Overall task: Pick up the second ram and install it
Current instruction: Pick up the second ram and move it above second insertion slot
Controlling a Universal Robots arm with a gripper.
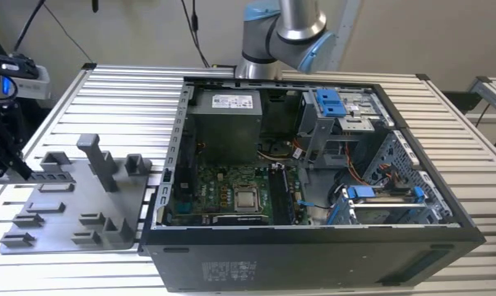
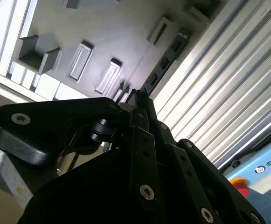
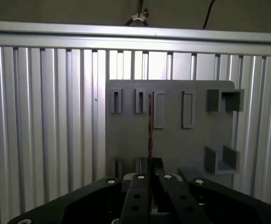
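First wrist view: end effector (image 3: 150,163) narrow, tight around the second ram (image 3: 150,122), above the grey tray (image 3: 198,140).

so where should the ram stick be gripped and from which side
Pinch the second ram across its two flat faces, near the middle of its length, coming down from above: it is a thin flat strip with little edge to clamp. The gripper seems shut on it this way, over the grey tray.

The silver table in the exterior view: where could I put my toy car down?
The table is bare between the grey tray and the far edge, beside the computer case. Another strip runs along the case's other side. Crowded: inside the case and around the gripper holding the second ram.
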